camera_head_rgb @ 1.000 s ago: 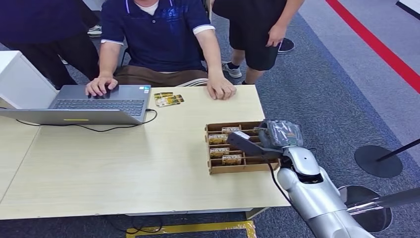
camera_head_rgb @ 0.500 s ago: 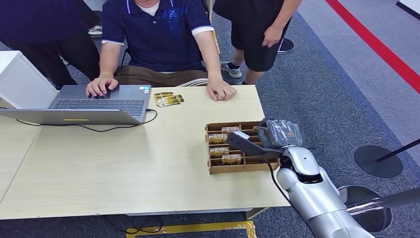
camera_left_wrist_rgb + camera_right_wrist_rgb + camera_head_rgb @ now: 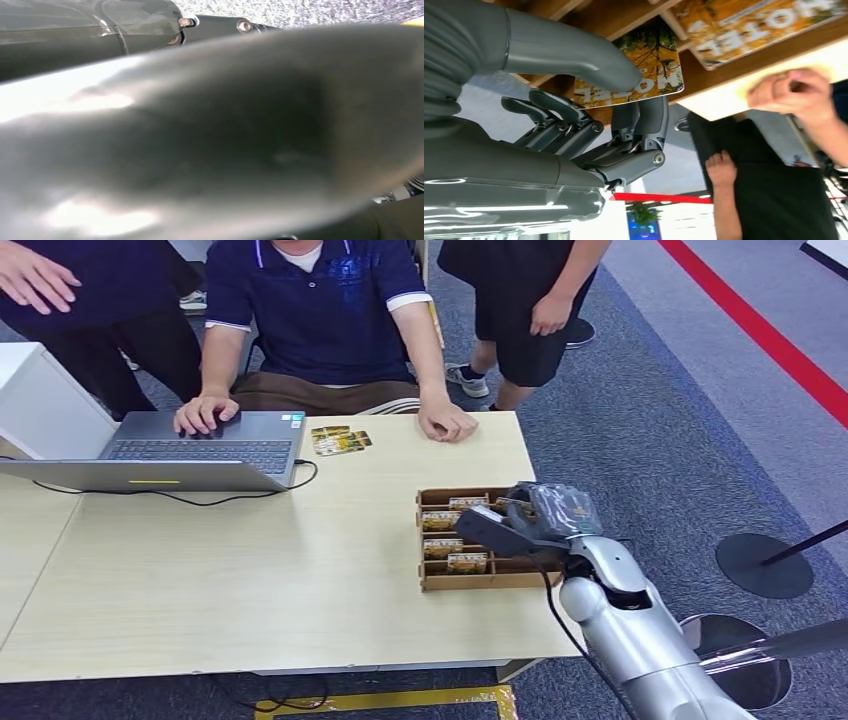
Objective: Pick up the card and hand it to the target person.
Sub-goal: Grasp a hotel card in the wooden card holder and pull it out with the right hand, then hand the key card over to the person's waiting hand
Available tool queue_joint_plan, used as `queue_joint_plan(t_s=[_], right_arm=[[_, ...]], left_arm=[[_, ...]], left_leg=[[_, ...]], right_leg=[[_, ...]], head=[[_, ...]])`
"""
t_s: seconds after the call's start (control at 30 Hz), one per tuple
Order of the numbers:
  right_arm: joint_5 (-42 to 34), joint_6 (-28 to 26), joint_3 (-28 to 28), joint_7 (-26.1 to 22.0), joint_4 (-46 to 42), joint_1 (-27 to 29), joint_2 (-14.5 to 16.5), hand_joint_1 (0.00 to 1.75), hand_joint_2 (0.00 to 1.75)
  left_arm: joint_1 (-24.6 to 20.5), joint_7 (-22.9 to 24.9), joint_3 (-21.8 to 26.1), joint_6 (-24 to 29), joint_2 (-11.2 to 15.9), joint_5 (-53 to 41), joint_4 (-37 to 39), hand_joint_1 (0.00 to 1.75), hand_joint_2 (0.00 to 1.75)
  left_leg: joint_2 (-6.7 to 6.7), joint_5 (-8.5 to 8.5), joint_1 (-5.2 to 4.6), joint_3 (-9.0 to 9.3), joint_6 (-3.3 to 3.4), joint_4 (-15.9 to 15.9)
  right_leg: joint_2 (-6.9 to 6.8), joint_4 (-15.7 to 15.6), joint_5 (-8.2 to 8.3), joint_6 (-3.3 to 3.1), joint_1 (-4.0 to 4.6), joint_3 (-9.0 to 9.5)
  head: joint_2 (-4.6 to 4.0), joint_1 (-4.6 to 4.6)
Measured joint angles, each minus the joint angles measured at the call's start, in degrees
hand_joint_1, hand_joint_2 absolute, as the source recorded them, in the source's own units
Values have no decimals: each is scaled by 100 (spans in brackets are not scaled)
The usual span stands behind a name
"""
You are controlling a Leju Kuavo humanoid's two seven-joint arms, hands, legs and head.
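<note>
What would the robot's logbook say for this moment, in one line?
phase: picking card | right hand: pinches card over wooden tray | seated person: waiting

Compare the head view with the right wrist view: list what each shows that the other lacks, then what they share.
Head view alone: the laptop, the loose cards beside it on the table, and the whole wooden card tray with the silver right arm reaching over it.

Right wrist view alone: the thumb and dark fingers pinching a yellow HOTEL card, lettering readable.

Both: the right hand, the tray's wooden dividers, and the seated person's fist on the table edge.
</note>
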Motion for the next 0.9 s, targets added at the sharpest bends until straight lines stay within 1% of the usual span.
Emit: queue_joint_plan(t_s=[0.1, 0.27, 0.37, 0.5, 0.6, 0.73, 0.83, 0.9], right_arm=[[-30, -11, 1, 46, -414, 137, -34, 171, 175], [32, -42, -19, 196, -1493, 441, -185, 168, 175], [55, -64, -36, 226, -2014, 530, -293, 166, 175], [87, -135, -72, 228, -2485, 588, -415, 163, 175], [87, -148, -77, 200, -2702, 587, -480, 160, 175], [-33, 22, -56, 106, -2779, 511, -507, 163, 175], [-249, 270, 59, -12, -2662, 317, -504, 165, 175], [-430, 415, 210, -98, -2434, 107, -474, 167, 175]], left_arm=[[2, -8, 0, 0, 0, 8, 0, 0, 0], [6, -22, 0, 0, 0, 23, 0, 0, 0], [7, -33, 0, 0, 0, 26, 0, 0, 0], [8, -45, 0, 0, 0, 25, 0, 0, 0], [7, -51, 0, 0, 0, 23, 0, 0, 0], [5, -45, 0, 0, 0, 11, 0, 0, 0], [1, -29, 0, -1, 0, 8, 0, 0, 0], [-7, -15, -1, -4, -1, -1, 0, 0, 0]], left_leg=[[0, 0, 0, -1, 0, 0], [0, -1, -1, -4, 0, 0], [1, -1, -1, -3, 0, 0], [1, -1, -1, -1, 0, 0], [1, 0, -1, -2, 0, 0], [1, 0, 0, -4, 0, 0], [1, 0, 0, -13, 0, -1], [2, 0, 0, -16, -1, -1]], right_leg=[[0, 0, 0, 0, 0, -2], [1, -1, -1, 0, -1, -5], [1, -1, -1, 0, -1, -5], [1, -1, 0, 0, -1, -4], [1, 0, 0, 0, 0, -3], [1, 0, 0, 0, 0, -2], [2, 1, 0, 0, 0, -2], [2, 1, 0, 0, 0, -1]], head=[[0, -1], [-1, 0], [-1, 0], [-1, 0], [0, 0], [0, 0], [-1, 1], [-1, 0]])
